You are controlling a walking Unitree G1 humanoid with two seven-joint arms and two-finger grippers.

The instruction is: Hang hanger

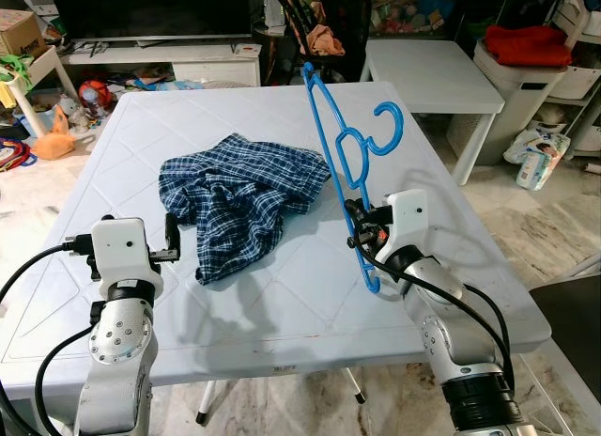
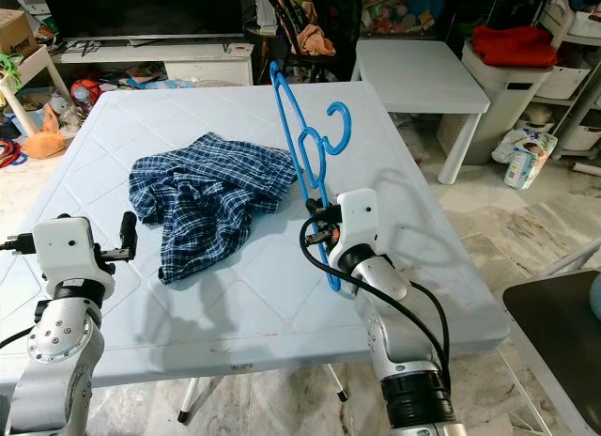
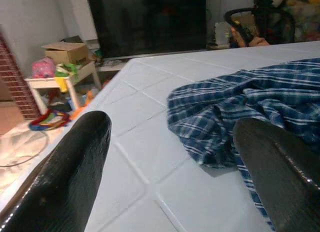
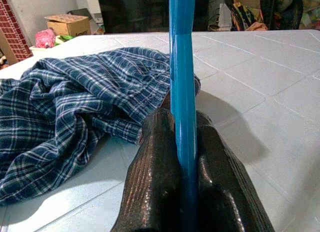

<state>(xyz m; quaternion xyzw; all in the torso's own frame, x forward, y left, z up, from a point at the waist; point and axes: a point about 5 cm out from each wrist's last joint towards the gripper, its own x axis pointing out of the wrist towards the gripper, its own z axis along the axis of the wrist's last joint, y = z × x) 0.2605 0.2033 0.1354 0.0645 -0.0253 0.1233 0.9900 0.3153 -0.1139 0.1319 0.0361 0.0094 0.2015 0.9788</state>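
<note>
Left eye view
- Hanger (image 1: 340,163): standing up off the table (image 1: 282,304), blue, hook pointing toward the robot's right, lower end dipping just under the right gripper.
- Right gripper (image 1: 360,231): clenching the hanger near its lower end, hovering over the table's right half.
- Shirt (image 1: 235,199): lying crumpled mid-table, blue plaid, sitting between the two grippers.
- Left gripper (image 1: 172,239): hovering over the table's left side, just beside the shirt's edge, gripping nothing.
- Background: showing a TV on a low stand up top, a small white table and a bin with a red cloth off to the right.

Right eye view
- Hanger (image 2: 308,168): same deal, tilting slightly, top corner reaching toward the far table edge.
- Shirt (image 2: 202,196): spreading just left of the hanger.

Left wrist view
- Fingers (image 3: 70,177): spreading wide apart, released, nothing between them.
- Shirt (image 3: 250,112): lying ahead of the gripper on the table, close to one finger.

Right wrist view
- Fingers (image 4: 155,192): pinching the blue hanger bar (image 4: 182,92) tight on both sides.
- Shirt (image 4: 75,117): bunching up on the table just beside the hanger.
</note>
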